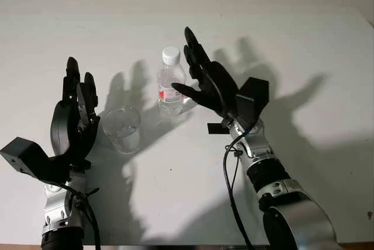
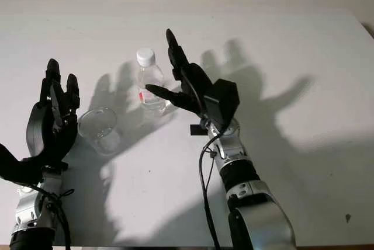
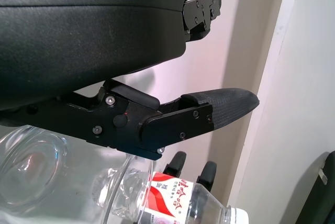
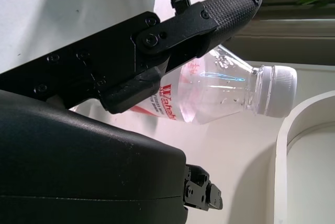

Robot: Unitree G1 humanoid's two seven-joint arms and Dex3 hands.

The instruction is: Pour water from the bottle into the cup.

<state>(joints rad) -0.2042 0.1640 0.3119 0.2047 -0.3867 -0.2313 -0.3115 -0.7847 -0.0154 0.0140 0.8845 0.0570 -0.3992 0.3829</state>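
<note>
A clear water bottle point(image 1: 170, 86) with a white cap and a red label stands upright at the table's middle. A clear empty cup point(image 1: 121, 128) stands just to its front left. My right hand point(image 1: 190, 69) is open right beside the bottle on its right side, with the thumb reaching across in front of the label and the fingers raised past the cap. The right wrist view has the bottle point(image 4: 220, 90) close behind a finger, not clasped. My left hand point(image 1: 79, 86) is open and upright, to the left of the cup. The left wrist view looks past it to the cup point(image 3: 31, 166) and the bottle point(image 3: 178, 200).
The white table point(image 1: 304, 57) runs wide to the right and back. Strong shadows of both hands fall across it. The front edge lies near both forearms.
</note>
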